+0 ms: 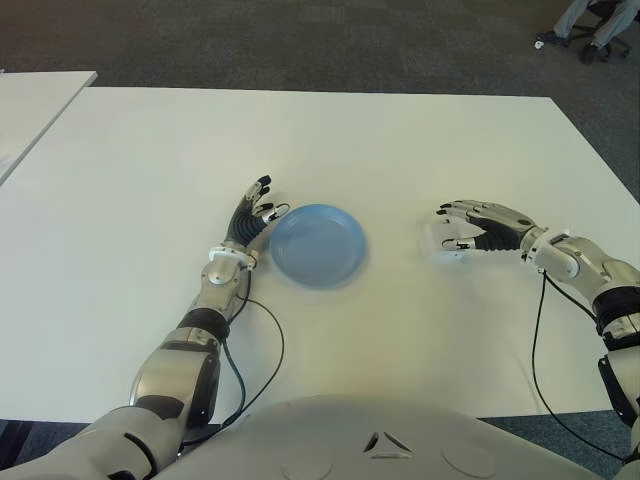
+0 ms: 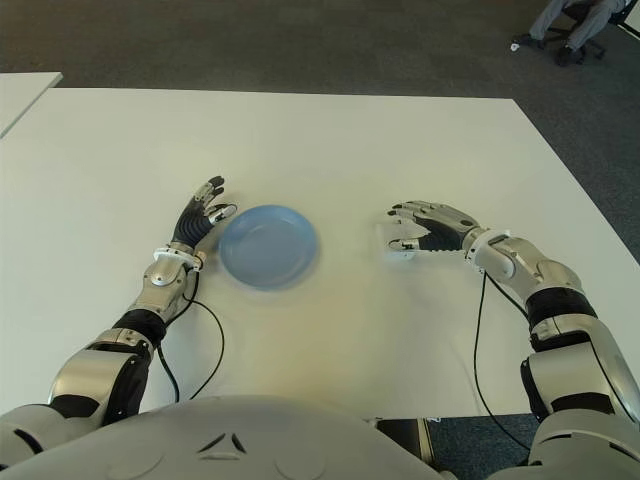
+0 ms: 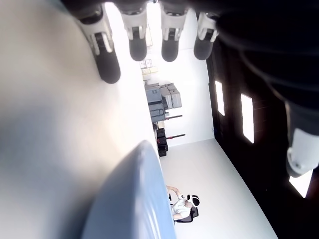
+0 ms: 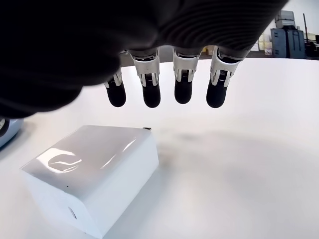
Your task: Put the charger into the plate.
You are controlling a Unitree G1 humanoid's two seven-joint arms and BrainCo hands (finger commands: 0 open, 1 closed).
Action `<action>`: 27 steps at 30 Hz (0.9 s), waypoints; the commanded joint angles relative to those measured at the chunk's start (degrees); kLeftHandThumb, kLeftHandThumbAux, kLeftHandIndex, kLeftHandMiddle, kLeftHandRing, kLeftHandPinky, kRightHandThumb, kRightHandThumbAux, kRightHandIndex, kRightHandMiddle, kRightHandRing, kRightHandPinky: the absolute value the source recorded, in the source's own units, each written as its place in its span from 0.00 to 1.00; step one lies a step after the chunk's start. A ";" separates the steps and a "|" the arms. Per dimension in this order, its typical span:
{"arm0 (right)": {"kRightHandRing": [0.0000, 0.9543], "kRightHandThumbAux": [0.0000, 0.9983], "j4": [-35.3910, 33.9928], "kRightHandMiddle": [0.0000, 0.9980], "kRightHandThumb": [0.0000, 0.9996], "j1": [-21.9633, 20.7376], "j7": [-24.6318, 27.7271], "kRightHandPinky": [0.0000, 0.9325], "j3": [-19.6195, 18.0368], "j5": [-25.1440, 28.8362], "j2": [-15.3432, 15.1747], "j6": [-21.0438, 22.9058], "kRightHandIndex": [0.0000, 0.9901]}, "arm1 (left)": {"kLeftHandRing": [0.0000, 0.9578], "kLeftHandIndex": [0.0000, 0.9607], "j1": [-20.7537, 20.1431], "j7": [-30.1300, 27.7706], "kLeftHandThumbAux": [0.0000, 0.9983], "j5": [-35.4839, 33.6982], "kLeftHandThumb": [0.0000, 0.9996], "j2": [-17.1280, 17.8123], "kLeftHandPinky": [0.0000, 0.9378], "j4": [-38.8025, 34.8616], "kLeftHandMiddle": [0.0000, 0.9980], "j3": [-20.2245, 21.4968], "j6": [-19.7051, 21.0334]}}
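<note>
While the right hand [image 1: 470,228] hovers over it with fingers [image 4: 183,82] extended and holding nothing, the charger [image 4: 92,177] lies on the white table [image 1: 330,140], well to the right of the plate [image 1: 318,244]. It is a glossy white block with rounded edges, its top face catching a soft reflection; a small oval port shows on one end face, and a dark bit of something peeks out at the far edge, too small to tell what. In the right wrist view the four fingertips hang above it with a clear gap between them and its top. The plate is round, pale blue and bare inside. The left hand [image 1: 250,215] shows just beside the plate's left rim, its fingers [image 3: 106,55] straight and relaxed, grasping nothing.
</note>
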 commanded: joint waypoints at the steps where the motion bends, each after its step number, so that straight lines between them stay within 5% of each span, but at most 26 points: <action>1: 0.00 0.13 0.71 0.00 0.30 -0.71 -0.43 0.00 1.03 -0.91 0.85 0.73 0.00 | 0.06 0.08 3.38 -1.33 0.53 0.67 0.00 -0.54 0.05 2.21 0.07 -0.83 3.23; 27: 0.00 0.11 2.78 0.00 0.28 -0.78 -5.91 0.00 4.89 -5.51 1.71 2.54 0.00 | 0.06 0.07 4.26 -1.62 0.53 0.37 0.00 -0.81 0.05 0.98 0.07 -0.64 2.48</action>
